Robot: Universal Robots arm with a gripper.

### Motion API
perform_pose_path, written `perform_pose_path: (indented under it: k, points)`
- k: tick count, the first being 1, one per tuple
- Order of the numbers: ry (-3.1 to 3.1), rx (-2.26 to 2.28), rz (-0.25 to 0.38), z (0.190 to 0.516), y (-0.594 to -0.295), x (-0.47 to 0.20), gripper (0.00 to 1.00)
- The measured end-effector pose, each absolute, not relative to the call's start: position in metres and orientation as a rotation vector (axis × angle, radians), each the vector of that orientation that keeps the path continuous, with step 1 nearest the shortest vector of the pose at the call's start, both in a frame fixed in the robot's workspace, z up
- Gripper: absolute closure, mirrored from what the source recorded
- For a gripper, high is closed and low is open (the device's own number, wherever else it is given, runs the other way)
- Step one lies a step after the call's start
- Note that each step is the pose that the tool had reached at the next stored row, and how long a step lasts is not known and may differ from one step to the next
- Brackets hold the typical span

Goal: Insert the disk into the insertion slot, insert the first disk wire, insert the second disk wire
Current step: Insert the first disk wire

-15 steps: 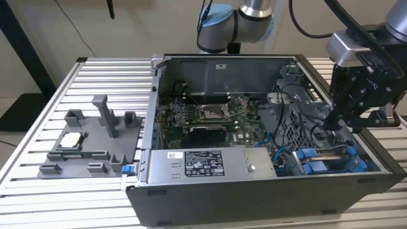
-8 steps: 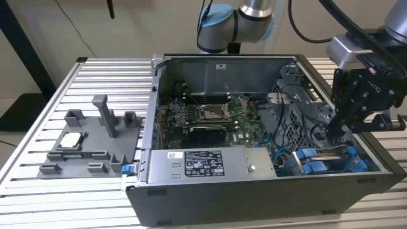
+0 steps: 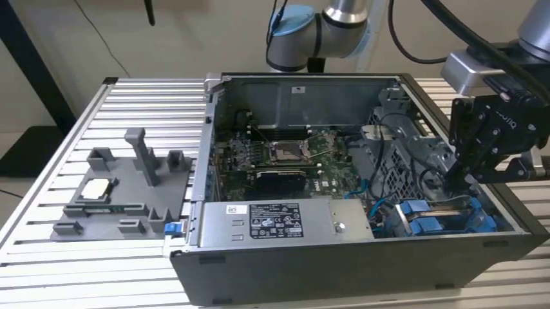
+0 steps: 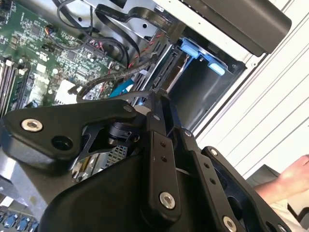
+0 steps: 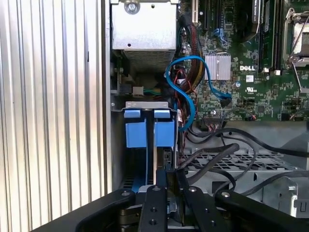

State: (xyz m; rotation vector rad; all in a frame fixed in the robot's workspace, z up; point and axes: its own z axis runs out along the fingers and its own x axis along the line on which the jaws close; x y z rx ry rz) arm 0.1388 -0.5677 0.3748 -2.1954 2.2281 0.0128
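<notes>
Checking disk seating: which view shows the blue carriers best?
First wrist view: both carriers sit side by side, end-on, unobstructed. Exterior view: carriers from above, farther off. Second wrist view: their blue corners.

The exterior view looked down from a distance on the whole open computer case [image 3: 344, 257] on its slatted table [image 3: 77, 270], while both wrist views, riding close behind the gripper [image 5: 170, 178] [image 4: 157, 95], faced into its blue drive bay [image 5: 145, 133] [image 4: 199, 50] and motherboard [image 5: 251, 72] [image 4: 43, 43].

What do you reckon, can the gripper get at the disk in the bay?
Probably yes: the gripper hangs just beside the disk in its blue frame inside the open case; the black cables run beside it, not across.
</notes>
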Motion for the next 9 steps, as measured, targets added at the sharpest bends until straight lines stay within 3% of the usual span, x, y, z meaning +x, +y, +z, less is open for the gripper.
perform_pose_path:
  k: [9]
  points:
    - [2.229, -2.197, 0.010, 0.3732, -0.5677, 0.1389, 0.81]
